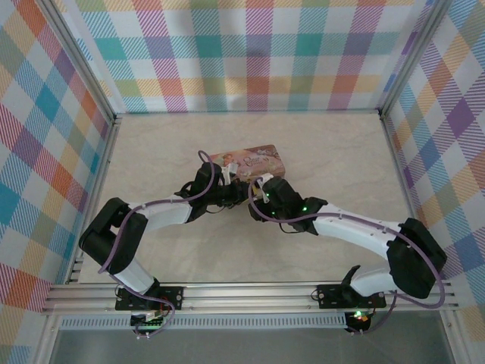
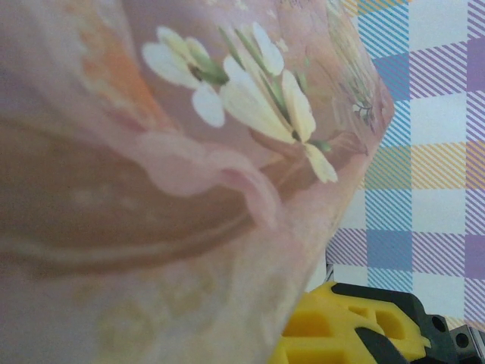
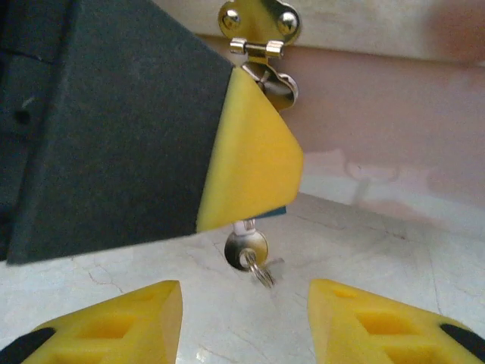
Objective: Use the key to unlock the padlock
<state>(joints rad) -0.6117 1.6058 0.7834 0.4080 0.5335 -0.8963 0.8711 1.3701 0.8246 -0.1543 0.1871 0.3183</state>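
The pink tin [image 1: 254, 161] lies at mid-table with both grippers at its near side. In the right wrist view its brass hasp [image 3: 261, 30] hangs down the front wall. A yellow-tipped finger [image 3: 254, 159] of my left gripper [image 1: 231, 186] covers the padlock, of which a bluish sliver [image 3: 276, 213] shows under the tip. The silvery key [image 3: 246, 248] sticks out below the padlock, with a small ring on its head. My right gripper [image 3: 246, 292] is open, a finger on either side of the key and slightly short of it, touching nothing.
The pink tin's flowered lid [image 2: 227, 91] sits right against the left wrist camera, beside one yellow finger [image 2: 356, 326]. Checked walls [image 1: 250, 53] enclose the marble-patterned table [image 1: 341, 152] on three sides. The arms' bases stand on the rail at the near edge.
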